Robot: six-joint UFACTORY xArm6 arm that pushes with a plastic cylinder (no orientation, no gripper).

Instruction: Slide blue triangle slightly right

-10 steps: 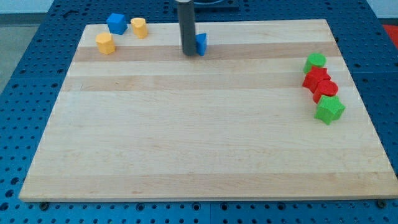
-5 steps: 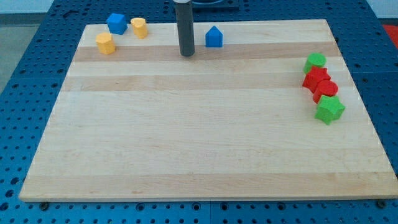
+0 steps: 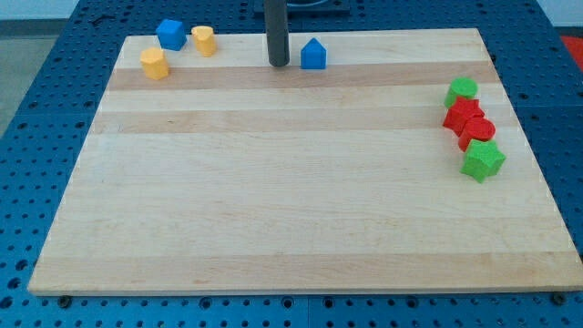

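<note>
The blue triangle block sits near the view's top, a little right of centre, on the wooden board. My tip rests on the board just left of it, with a small gap between them. The dark rod rises straight up out of the view's top.
A blue block and two yellow blocks sit at the top left. At the right edge, a green block, two red blocks and another green block form a touching column.
The blue triangle has slid right from against the rod to its present spot. My tip then moved up the view and a little right.
</note>
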